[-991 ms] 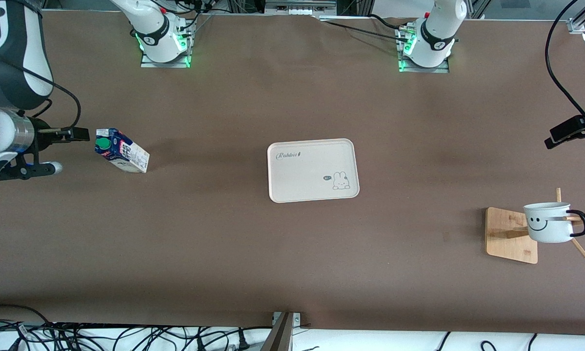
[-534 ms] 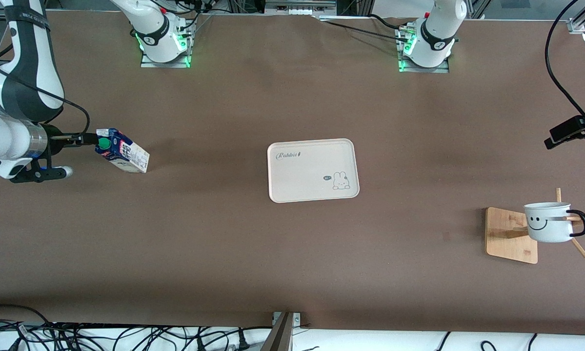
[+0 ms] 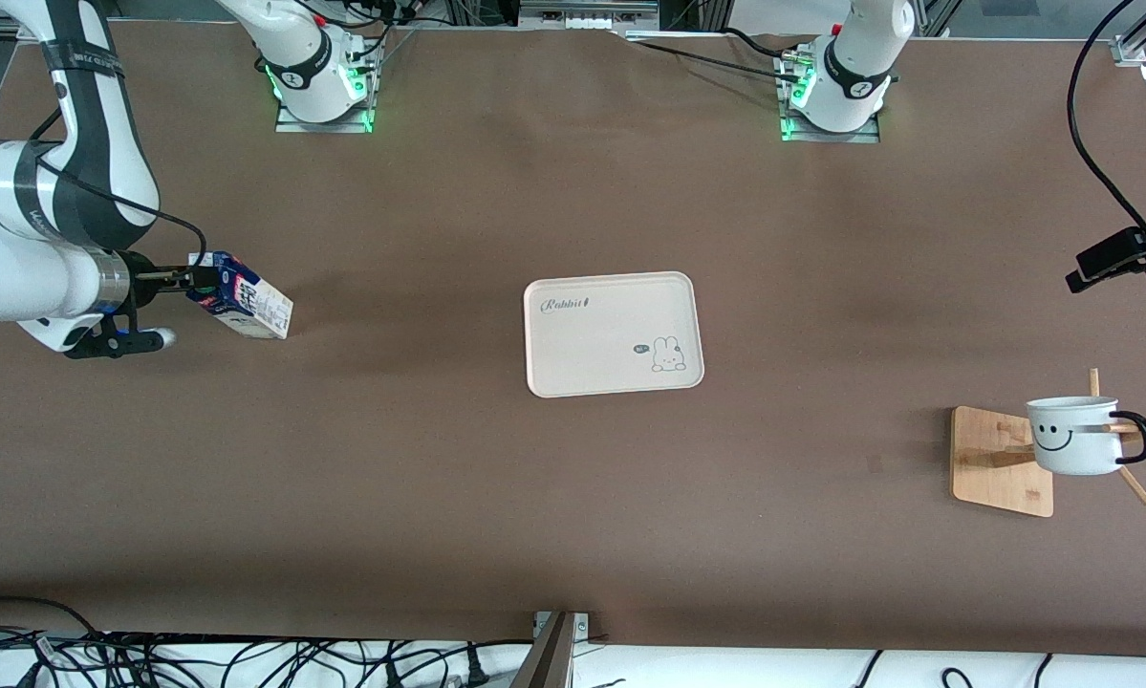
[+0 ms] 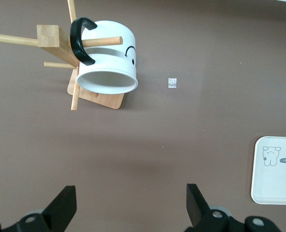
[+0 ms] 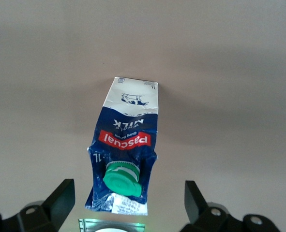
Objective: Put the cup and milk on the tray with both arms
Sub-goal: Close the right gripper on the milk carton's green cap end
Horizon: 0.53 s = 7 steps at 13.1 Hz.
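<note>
The milk (image 3: 245, 298) stands at the right arm's end of the table; in the right wrist view (image 5: 128, 137) its green cap (image 5: 122, 179) faces the camera. My right gripper (image 3: 183, 277) is open at the carton's top, and the cap end lies between its fingers (image 5: 59, 199) without touching them. The cup (image 3: 1072, 437) hangs by its black handle on a wooden peg at the left arm's end; it also shows in the left wrist view (image 4: 109, 58). My left gripper (image 3: 1093, 270) is open and empty, up in the air near the cup's stand (image 4: 129, 205). The tray (image 3: 614, 333) lies empty mid-table.
The wooden mug stand with a square base (image 3: 998, 461) and several pegs holds the cup. A small scrap (image 4: 172, 83) lies on the brown table near the stand. Cables run along the table's front edge (image 3: 248, 659).
My right gripper has moved toward the milk carton and now reaches its cap end. The left arm, cup and tray have not moved.
</note>
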Tool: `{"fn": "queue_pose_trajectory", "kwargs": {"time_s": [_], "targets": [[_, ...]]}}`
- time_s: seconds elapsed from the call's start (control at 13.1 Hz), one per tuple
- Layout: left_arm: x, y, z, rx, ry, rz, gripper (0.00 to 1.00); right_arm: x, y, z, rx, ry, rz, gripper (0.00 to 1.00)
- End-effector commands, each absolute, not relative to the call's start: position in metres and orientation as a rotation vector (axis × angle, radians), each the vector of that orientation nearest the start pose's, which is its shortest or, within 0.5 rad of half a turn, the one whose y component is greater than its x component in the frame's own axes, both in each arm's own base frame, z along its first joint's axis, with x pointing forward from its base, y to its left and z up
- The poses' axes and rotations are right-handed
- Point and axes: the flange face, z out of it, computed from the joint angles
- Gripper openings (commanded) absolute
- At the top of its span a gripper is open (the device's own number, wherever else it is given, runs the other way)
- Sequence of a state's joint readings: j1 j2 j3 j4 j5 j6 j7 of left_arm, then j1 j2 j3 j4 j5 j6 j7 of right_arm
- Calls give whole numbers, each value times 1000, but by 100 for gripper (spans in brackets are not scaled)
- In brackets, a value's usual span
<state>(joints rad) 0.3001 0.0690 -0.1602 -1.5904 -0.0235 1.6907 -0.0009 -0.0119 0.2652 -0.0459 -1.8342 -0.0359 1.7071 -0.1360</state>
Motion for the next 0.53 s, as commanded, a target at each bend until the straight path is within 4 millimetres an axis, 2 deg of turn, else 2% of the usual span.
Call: {"fn": "queue_pose_trajectory", "kwargs": {"time_s": [0.0, 0.46], "targets": [[583, 83, 593, -3189, -219, -73, 100, 562, -35, 358, -3078, -95, 597, 100], [583, 83, 593, -3189, -219, -73, 100, 560, -40, 347, -3075, -81, 611, 100]]}}
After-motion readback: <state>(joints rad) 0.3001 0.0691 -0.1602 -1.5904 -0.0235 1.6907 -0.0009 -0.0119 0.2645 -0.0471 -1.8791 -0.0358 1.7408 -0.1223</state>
